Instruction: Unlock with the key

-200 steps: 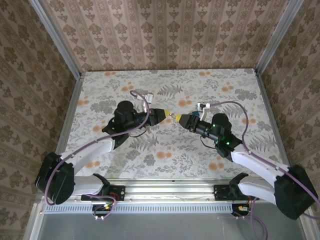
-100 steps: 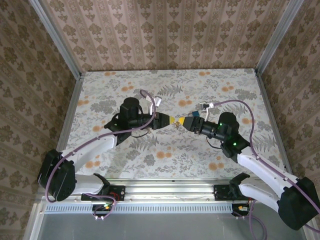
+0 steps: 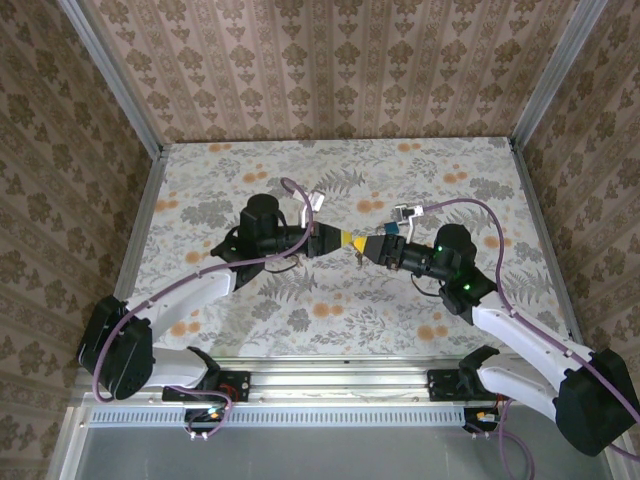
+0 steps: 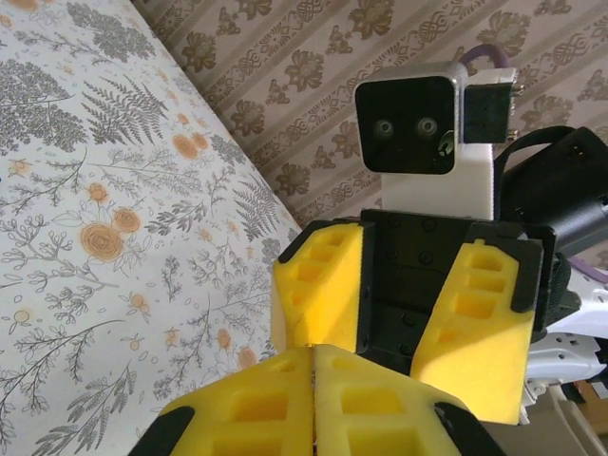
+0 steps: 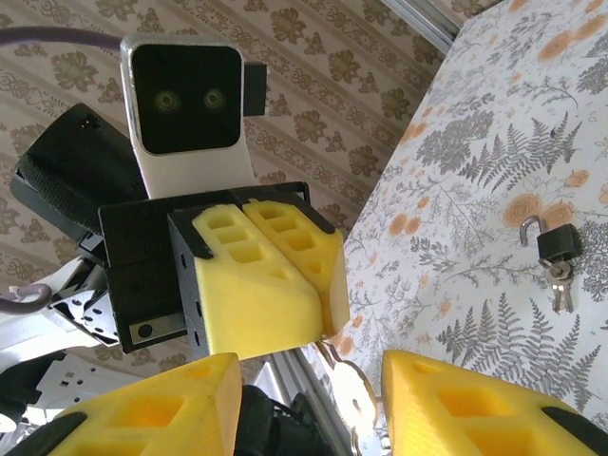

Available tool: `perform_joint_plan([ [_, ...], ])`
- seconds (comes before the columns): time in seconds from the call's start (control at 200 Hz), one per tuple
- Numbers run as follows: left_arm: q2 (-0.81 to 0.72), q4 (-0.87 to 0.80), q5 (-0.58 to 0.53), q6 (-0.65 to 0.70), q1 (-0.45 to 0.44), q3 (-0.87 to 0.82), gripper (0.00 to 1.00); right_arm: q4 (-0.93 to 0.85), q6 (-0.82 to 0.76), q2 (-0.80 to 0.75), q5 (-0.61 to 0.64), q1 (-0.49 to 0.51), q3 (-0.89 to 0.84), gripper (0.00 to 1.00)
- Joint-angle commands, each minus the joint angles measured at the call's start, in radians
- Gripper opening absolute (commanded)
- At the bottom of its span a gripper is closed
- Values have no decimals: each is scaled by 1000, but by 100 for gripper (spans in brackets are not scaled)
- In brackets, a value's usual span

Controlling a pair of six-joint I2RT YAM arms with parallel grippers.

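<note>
- We are holding the left gripper (image 4: 313, 353) fully closed. Its yellow fingers are pressing flat together at the bottom of the left wrist view, and we cannot tell whether anything thin is pinched between them.
- We are holding the right gripper (image 5: 313, 404) partly open, fingers apart along the bottom of the right wrist view. It is pointing tip to tip at the left one above the middle of the table (image 3: 250, 180).
- A small metal loop (image 5: 342, 375) is showing in that gap, just below the left fingertips; key or ring, we cannot say.
- The padlock (image 5: 558, 244) is lying on the table at the right edge of the right wrist view, keys (image 5: 560, 290) at its lower end, apart from both grippers.
- We are judging this as a hand-over in the air. Next, the right jaws need closing squarely on the metal piece before the left lets go.
</note>
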Motion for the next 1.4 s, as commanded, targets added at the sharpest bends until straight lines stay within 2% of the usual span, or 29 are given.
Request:
perform_joint_plan([
  [0.0,6,68,23,-21,-9,3,0,39,-4,9,-27,8,11,38],
  [0.13,8,68,20,-24,-10,2,0,46,-5,10,-32,13,14,27],
  [0.31,11,71,21,-25,-10,2,0,41,-14,9,-33,16,13,22],
  [0.44,15,73,23,-29,-10,1,0,36,-23,4,-30,16,12,14],
  [0.56,17,72,22,-32,-10,2,0,21,-37,2,-27,16,14,0],
  [0.625,19,62,16,-30,-10,6,0,10,-46,-4,-17,16,11,0],
  [0.645,19,61,13,-30,-8,8,4,7,-49,-7,-13,16,9,0],
  [0.715,21,42,-6,-29,-5,10,33,-12,-61,-22,9,16,6,0],
  [0.755,20,25,-20,-26,1,13,41,-31,-71,-31,19,16,6,0],
  [0.9,17,-60,-86,-3,32,27,48,-131,-104,-80,79,7,4,0],
  [0.975,22,-132,-123,28,44,48,56,-206,-117,-115,116,-8,2,0],
  [1.07,49,-305,-188,118,43,121,66,-308,-123,-172,182,-38,-13,0],
  [1.395,337,-568,-278,241,41,416,74,-625,-135,-428,375,-141,-78,0],
])
